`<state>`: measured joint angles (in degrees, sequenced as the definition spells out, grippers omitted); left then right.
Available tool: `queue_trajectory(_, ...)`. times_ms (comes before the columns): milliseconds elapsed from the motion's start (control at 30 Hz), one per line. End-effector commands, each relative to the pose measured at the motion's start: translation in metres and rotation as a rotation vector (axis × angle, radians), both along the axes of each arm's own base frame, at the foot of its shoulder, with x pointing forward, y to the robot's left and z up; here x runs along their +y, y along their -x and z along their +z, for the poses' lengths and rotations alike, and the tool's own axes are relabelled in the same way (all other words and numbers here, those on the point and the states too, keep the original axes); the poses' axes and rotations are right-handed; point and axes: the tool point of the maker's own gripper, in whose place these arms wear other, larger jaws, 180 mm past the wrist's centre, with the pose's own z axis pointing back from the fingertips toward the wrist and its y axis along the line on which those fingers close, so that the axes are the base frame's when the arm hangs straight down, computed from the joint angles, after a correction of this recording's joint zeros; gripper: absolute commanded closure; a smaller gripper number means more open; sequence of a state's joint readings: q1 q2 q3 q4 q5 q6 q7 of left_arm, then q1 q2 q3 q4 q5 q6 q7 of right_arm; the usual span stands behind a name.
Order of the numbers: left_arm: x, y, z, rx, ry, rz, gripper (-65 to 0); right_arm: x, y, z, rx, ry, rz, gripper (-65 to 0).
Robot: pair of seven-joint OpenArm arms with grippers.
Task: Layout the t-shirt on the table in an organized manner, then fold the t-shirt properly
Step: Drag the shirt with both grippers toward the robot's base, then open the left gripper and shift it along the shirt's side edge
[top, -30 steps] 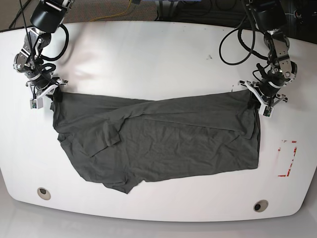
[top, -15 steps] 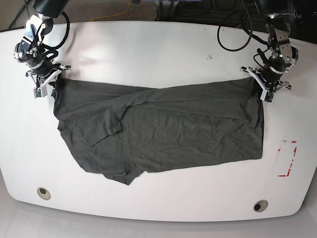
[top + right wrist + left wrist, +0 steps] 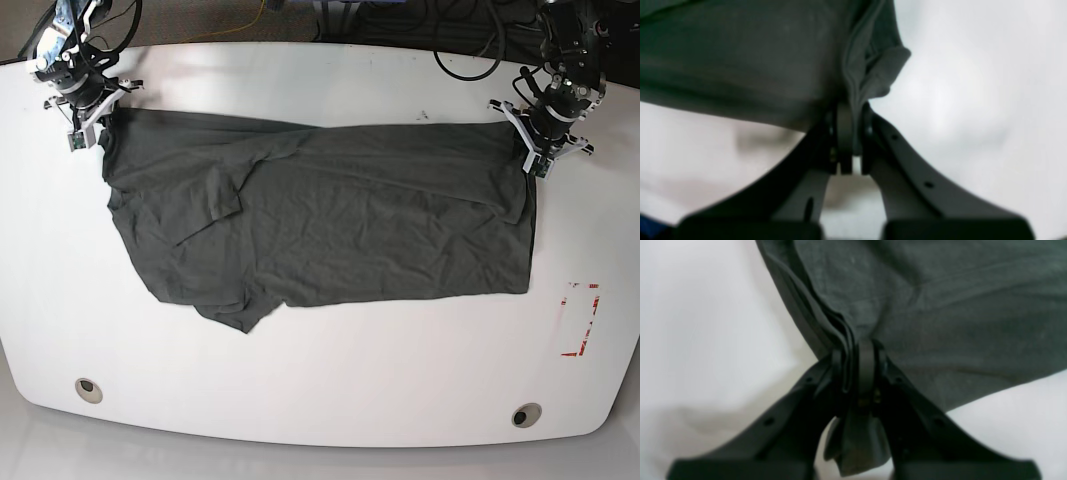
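Both grippers were clamped on the t-shirt: the left gripper, on the right side of the base view, pinched a bunched corner of the dark grey cloth, and the right gripper, on that view's left side, pinched the opposite corner. From the left wrist camera the left gripper had its black jaws pressed together on a thick stack of folded fabric edges, with a small tuft of cloth hanging out behind the jaws and the rest of the t-shirt spreading away above. From the right wrist camera the right gripper likewise held a narrow pleat of the t-shirt between closed jaws, a curled corner of the cloth sticking out just beside them over the white surface. The t-shirt lay stretched wide across the far half of the table, its upper edge drawn fairly straight between the two grippers. One sleeve was folded over onto the body near the right gripper's end, and the lower edge ran wrinkled and uneven. A red tape mark sat well apart from the cloth, and two round grommets sat near the table's near edge.
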<state>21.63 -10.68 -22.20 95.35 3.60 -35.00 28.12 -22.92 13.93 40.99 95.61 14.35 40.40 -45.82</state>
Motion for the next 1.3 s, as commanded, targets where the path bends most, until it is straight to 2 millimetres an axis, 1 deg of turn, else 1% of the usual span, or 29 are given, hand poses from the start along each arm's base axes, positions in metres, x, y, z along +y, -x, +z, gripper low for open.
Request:
queue_trajectory(0, 0.011, 0.03, -0.008, 0.118, -0.087, -0.008, -4.2, -0.011, 0.009, 0.015, -0.001, 0.057, 0.008, 0.0)
queue_trajectory(100, 0.009, 0.044, -0.007, 0.141, -0.1, -0.019, -4.2, -0.012, 0.024, 0.016, 0.024, 0.069, 0.005, 0.0)
queue_trajectory(133, 0.008, 0.046, -0.007, 0.143, -0.101, -0.021, -4.2, -0.011, 0.026, 0.015, 0.027, 0.069, 0.004, 0.0)
queue_trajectory(167, 0.008, 0.052, -0.007, 0.151, -0.105, -0.026, -4.2, -0.011, 0.034, 0.014, 0.038, 0.069, -0.009, 0.0)
queue_trajectory(333, 0.006, 0.067, -0.009, 0.179, -0.108, -0.033, -4.2, -0.014, 0.05, 0.015, 0.059, 0.081, -0.035, 0.0)
queue_trajectory(467, 0.006, 0.072, -0.011, 0.19, -0.106, -0.032, -4.3, -0.014, 0.054, 0.014, 0.066, 0.076, -0.037, 0.0)
queue_trajectory(667, 0.006, 0.073, -0.012, 0.198, -0.109, -0.032, -5.1, -0.013, 0.053, 0.014, 0.062, 0.072, -0.035, 0.0)
queue_trajectory(700, 0.007, 0.076, -0.013, 0.214, -0.115, -0.028, -8.2, -0.013, 0.052, 0.014, 0.061, 0.075, -0.035, 0.0)
queue_trajectory(733, 0.008, 0.077, -0.013, 0.219, -0.118, -0.027, -9.6, -0.013, 0.052, 0.014, 0.061, 0.075, -0.035, 0.0)
queue_trajectory(833, 0.012, 0.079, -0.014, 0.246, -0.135, -0.02, -21.7, -0.013, 0.052, 0.014, 0.06, 0.073, -0.035, 0.0)
queue_trajectory(900, 0.013, 0.073, -0.01, 0.239, -0.144, -0.017, -32.0, -0.012, 0.051, 0.014, 0.06, 0.074, -0.034, 0.0)
queue_trajectory(933, 0.015, 0.068, -0.007, 0.229, -0.15, -0.014, -38.3, -0.013, 0.051, 0.014, 0.06, 0.076, -0.034, 0.0)
queue_trajectory(1000, 0.015, 0.067, -0.006, 0.231, -0.156, -0.012, -45.8, -0.013, 0.051, 0.014, 0.059, 0.076, -0.033, 0.0)
queue_trajectory(1067, 0.017, 0.066, -0.005, 0.232, -0.162, -0.006, -51.0, -0.012, 0.051, 0.014, 0.057, 0.074, -0.034, 0.0)
queue_trajectory(1100, 0.018, 0.066, -0.005, 0.234, -0.163, -0.005, -52.2, -0.012, 0.05, 0.014, 0.056, 0.073, -0.034, 0.0)
queue_trajectory(1200, 0.019, 0.059, -0.002, 0.218, -0.166, -0.003, -52.4, -0.013, 0.051, 0.014, 0.058, 0.075, -0.034, 0.0)
queue_trajectory(1267, 0.026, 0.052, 0.005, 0.2, -0.187, -0.001, -52.4, -0.012, 0.05, 0.014, 0.055, 0.071, -0.034, 0.0)
